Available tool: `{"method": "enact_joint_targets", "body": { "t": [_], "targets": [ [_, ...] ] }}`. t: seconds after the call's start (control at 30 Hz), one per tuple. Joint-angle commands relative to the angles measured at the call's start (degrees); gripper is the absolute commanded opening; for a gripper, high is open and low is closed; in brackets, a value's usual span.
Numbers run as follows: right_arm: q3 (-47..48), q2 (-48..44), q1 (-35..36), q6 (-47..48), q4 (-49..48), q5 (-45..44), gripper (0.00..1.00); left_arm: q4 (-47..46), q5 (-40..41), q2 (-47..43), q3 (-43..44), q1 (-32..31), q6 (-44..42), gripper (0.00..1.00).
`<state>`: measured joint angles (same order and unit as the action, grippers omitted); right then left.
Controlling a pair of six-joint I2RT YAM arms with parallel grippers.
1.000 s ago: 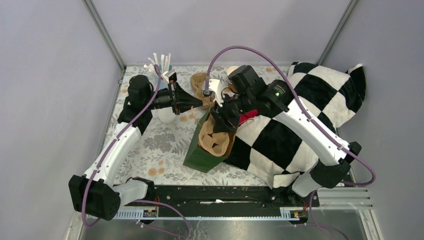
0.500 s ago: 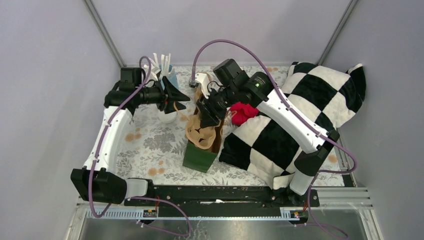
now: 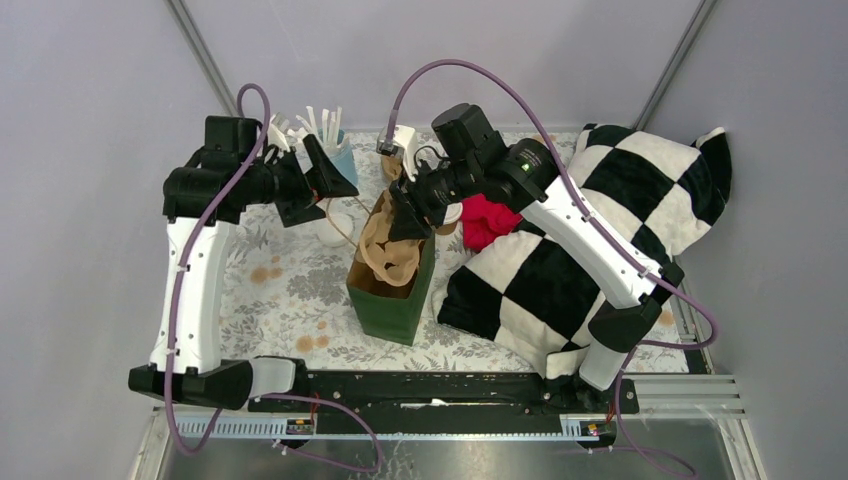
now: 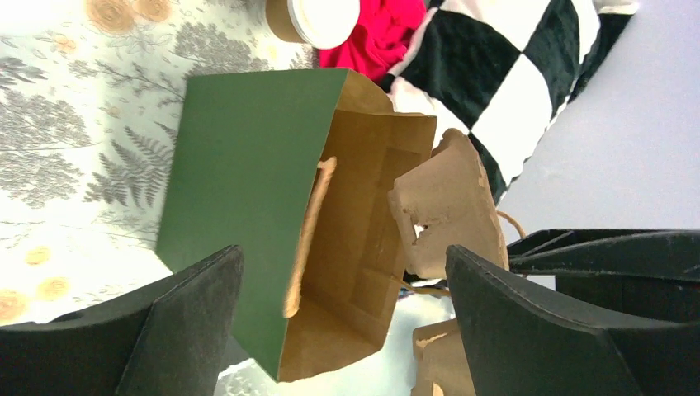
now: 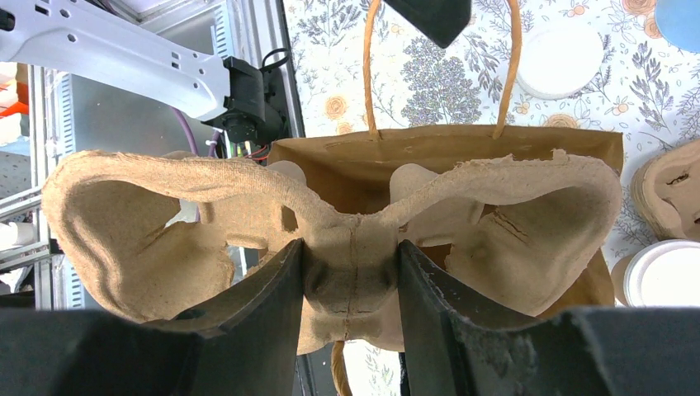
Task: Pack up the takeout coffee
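Bag (image 3: 388,298) in the middle of the desk (image 3: 300,290), green outside and brown inside, standing upright with its mouth open. From the top view I see the left fingers (image 3: 328,172) up on the far left, spread wide and holding nothing. The left wrist view confirms it: both of them (image 4: 190,322) frame the open bag (image 4: 248,181) with clear space between, touching neither the bag nor anything else.

The right fingers (image 5: 264,330) are closed on the middle rib of a brown pulp cup tray (image 5: 347,247), held at the mouth of the bag (image 5: 355,161). From above the tray (image 3: 392,250) sits at the bag's mouth with its top sticking out; I cannot tell how deep it reaches.

The coffee (image 4: 320,15), a brown paper cup with a white lid, is not in the bag. It stands on the desk on the far side of the bag, lid up, just beside a red cloth (image 4: 380,37). In the top view it is mostly hidden under the right arm.

A black and white checked cushion (image 3: 600,240) fills the right side of the desk, near the bag. A loose white lid (image 5: 561,62) lies on the flowered desk left of the bag, and a blue cup of white sticks (image 3: 338,150) stands at the far left
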<state>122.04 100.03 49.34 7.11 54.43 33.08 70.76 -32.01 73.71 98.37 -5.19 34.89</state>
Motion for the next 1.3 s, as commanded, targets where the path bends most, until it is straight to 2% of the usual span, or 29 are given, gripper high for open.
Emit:
{"method": "enact_joint_targets", "body": {
  "t": [0.0, 0.07, 0.23, 0.33, 0.63, 0.87, 1.03, 1.1, 1.27],
  "targets": [
    [2.4, -0.7, -0.1, -0.4, -2.0, 1.4, 0.45, 5.9, 8.8, -0.3, 3.9, -3.7, -4.0, 0.94],
    [2.3, -0.6, -0.2, 0.2, -1.5, 1.4, 0.45, 5.2, 10.5, -1.4, 2.3, -7.9, -2.5, 0.91],
    [2.3, -0.3, -0.1, 1.1, -0.3, 2.6, 0.44, 2.9, 13.4, -3.3, -4.1, -14.5, 1.0, 0.74],
    [2.1, -0.3, -0.2, 1.4, 0.2, 3.8, 0.44, 2.1, 15.1, -3.3, -5.8, -15.7, 1.4, 0.61],
    [0.3, -0.4, -0.1, 1.5, -0.1, 3.2, 0.42, -1.1, 17.8, -3.0, -10.0, -17.5, -1.7, 0.37],
    [-3.0, -0.8, 0.4, 5.6, 1.2, 3.8, 0.41, -5.4, 19.5, -2.5, -10.0, -19.0, -6.7, 0.14],
    [-3.4, -0.3, 0.5, 6.3, 2.2, 4.0, 0.41, -8.3, 20.1, -3.4, -10.6, -20.4, -10.8, 0.06],
    [-3.1, -0.1, 0.7, 6.0, 2.5, 3.4, 0.41, -9.3, 20.2, -4.0, -11.1, -21.0, -11.6, 0.00],
    [-0.2, 0.9, 0.7, 7.5, 5.8, 1.5, 0.41, -13.3, 17.0, -5.0, -12.3, -22.8, -12.4, 0.00]
  ]
}}
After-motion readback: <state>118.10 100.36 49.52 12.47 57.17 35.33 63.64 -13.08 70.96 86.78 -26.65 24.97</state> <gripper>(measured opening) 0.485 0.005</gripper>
